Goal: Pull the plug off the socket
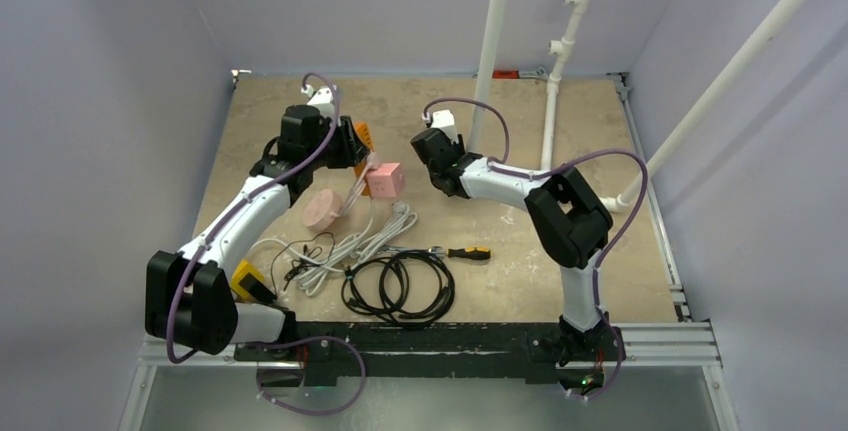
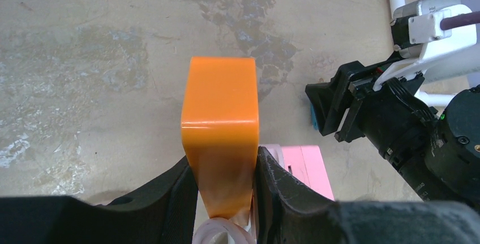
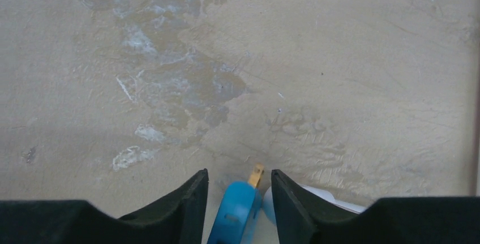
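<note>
So the small blue plastic plug (image 3: 235, 207) sits right between the fingers of the right gripper (image 3: 239, 173). Its flat brass prong (image 3: 257, 173) is bare and pokes forward over the scuffed tan tabletop (image 3: 339, 57), so to me the plug looks free of any socket. Its long axis runs straight out from the wrist, leaning a bit to the right. Those jaws aren't squeezing it, just standing loosely around it.

The left gripper (image 2: 223, 159) is clamped on a tall orange plastic block (image 2: 221, 94) – the socket, I'd guess – with a pink plastic cube (image 2: 308, 167) just beside it. In the left wrist view the right gripper sits off to the block's right with bare table between them. The right arm has its jaws open around the plug, so any further pull should go away from the block.
</note>
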